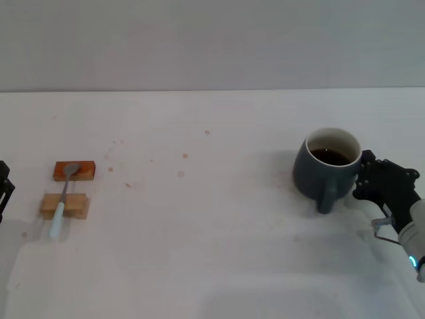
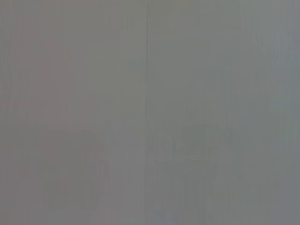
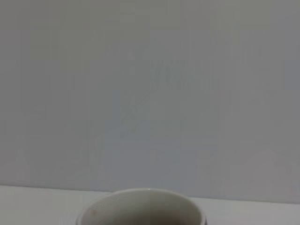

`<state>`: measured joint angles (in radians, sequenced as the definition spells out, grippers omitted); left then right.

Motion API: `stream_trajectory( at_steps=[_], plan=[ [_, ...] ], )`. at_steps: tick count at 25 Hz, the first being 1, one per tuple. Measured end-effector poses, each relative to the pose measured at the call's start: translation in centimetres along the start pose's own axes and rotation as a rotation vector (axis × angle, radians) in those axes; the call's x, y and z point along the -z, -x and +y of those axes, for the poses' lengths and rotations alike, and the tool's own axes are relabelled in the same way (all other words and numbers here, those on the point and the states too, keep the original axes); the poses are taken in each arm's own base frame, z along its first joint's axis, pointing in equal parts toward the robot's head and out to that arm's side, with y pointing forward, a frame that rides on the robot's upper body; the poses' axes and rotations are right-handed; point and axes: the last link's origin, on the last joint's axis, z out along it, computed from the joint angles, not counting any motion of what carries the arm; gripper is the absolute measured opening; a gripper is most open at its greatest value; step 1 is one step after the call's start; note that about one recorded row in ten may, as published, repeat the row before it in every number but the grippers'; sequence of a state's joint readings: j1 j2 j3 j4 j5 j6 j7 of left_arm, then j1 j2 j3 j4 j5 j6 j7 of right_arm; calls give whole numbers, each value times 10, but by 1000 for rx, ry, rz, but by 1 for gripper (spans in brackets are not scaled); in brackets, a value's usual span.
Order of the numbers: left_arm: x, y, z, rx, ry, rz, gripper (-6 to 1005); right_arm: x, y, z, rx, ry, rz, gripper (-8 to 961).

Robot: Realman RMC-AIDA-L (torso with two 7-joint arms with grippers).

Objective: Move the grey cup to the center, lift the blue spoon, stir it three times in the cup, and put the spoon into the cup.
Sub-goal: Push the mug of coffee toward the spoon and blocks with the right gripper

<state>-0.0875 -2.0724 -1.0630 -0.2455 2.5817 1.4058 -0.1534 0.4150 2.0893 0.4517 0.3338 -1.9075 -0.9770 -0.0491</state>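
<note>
The grey cup (image 1: 327, 169) stands on the white table at the right, holding dark liquid, with its handle toward the front. Its pale rim (image 3: 140, 206) shows at the lower edge of the right wrist view. My right gripper (image 1: 364, 177) is closed, right beside the cup's right side. The blue spoon (image 1: 63, 203) lies at the far left across two wooden blocks, its bowl on the far block and its pale blue handle pointing to the front. My left gripper (image 1: 3, 189) sits at the left edge, left of the spoon, mostly out of view.
An orange-brown block (image 1: 74, 171) and a lighter wooden block (image 1: 65, 205) carry the spoon. The white table (image 1: 212, 232) runs back to a plain grey wall. A few small reddish specks mark the table's middle. The left wrist view shows only plain grey.
</note>
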Motion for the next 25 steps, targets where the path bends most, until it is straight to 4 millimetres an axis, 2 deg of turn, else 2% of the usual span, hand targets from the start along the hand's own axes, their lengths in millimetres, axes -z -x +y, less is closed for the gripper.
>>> stream_trajectory(
  at_steps=[25],
  plan=[
    [1, -1, -2, -4, -4, 4, 830, -17, 15, 59, -6, 207, -1, -1]
  ],
)
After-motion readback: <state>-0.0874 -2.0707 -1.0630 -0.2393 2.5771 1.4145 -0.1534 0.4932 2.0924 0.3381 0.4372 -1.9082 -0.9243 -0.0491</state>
